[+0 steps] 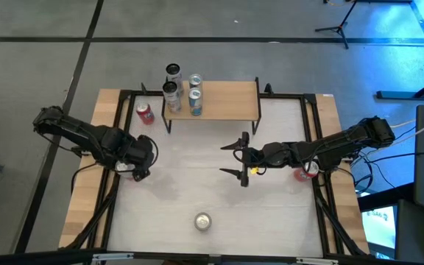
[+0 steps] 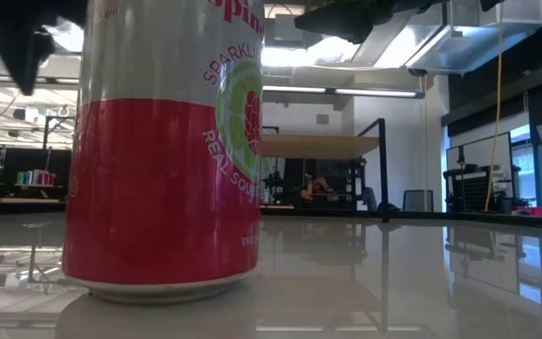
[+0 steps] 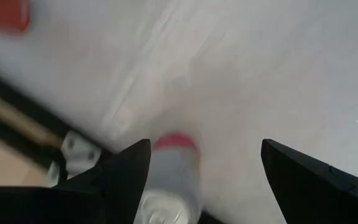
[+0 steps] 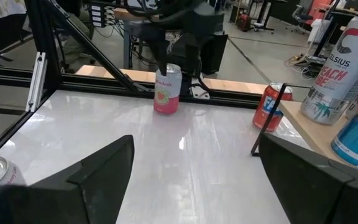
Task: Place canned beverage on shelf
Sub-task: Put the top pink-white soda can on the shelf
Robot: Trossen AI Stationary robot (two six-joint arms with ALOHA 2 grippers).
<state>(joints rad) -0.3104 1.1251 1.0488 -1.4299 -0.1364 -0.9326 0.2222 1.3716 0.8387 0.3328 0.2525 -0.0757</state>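
Note:
The shelf (image 1: 223,99), a light-wood board on black legs, stands at the table's far edge, with several cans (image 1: 195,101) at its left end. My left gripper (image 1: 140,168) is open at the table's left side, over an upright pink-and-white can (image 3: 174,167). The can stands between the fingers, close to one of them, and also shows in the right wrist view (image 4: 166,93). My right gripper (image 1: 240,158) is open and empty over the table's middle, pointing toward the left edge.
A red can (image 1: 145,113) stands left of the shelf. A pink-and-white can (image 1: 202,221) stands near the front edge and fills the low view (image 2: 163,151). Another can (image 1: 305,172) stands under my right arm. Black frame rails run along the table's sides.

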